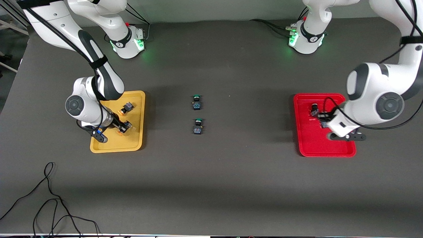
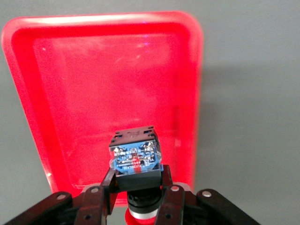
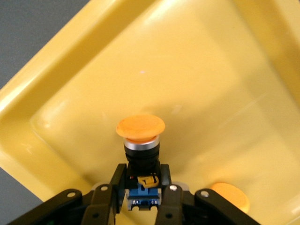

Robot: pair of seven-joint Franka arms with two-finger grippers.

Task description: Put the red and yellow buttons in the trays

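Both grippers grip buttons over their trays.
Right gripper (image 3: 143,197) pinches a yellow button (image 3: 140,136) over the yellow tray (image 1: 137,109), frame left; left gripper (image 2: 139,199) clamps a red button (image 2: 135,157) over the red tray (image 1: 307,138), frame right.

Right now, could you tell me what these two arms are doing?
Each arm is over a tray with a button. The right gripper is shut on a yellow button above the yellow tray, beside another already there. The left gripper clamps a red button over the red tray. Two green buttons sit mid-table.
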